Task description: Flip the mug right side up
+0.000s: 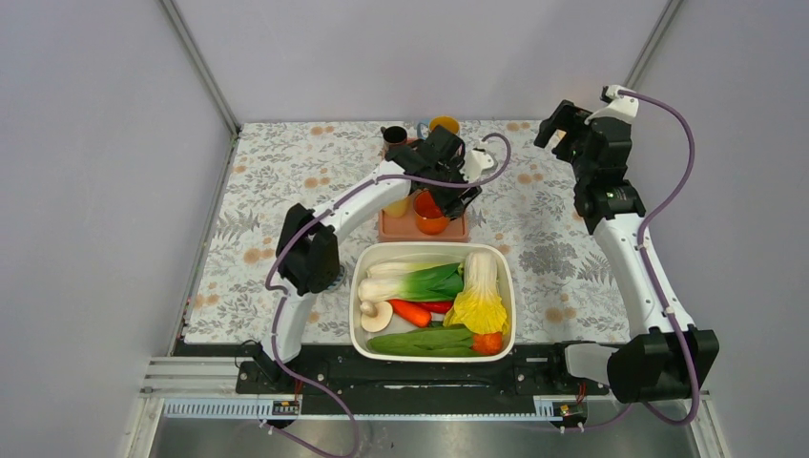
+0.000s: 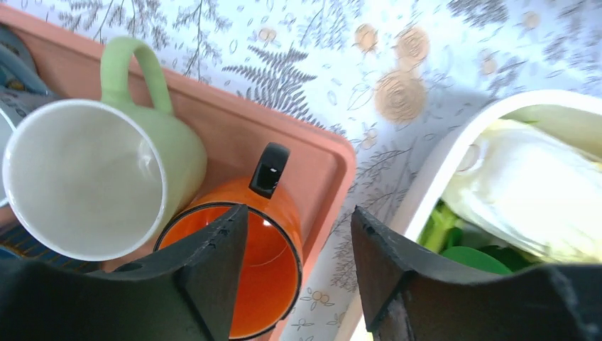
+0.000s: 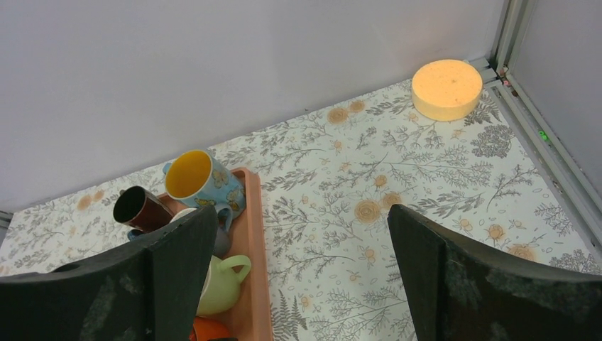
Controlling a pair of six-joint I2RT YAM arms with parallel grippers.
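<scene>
Left pincer (image 2: 298,217), jaws apart, straddles rim of upright orange mug (image 2: 264,284).

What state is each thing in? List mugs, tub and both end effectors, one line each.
Orange glossy mug with black handle: upright, mouth up.
Pale green ceramic mug: upright.
Blue flowered mug with yellow inside: mouth up.
Dark brown mug: upright.
White plastic tub: full of vegetables.
Left end effector: open, over the orange mug.
Right end effector: open, empty.
</scene>
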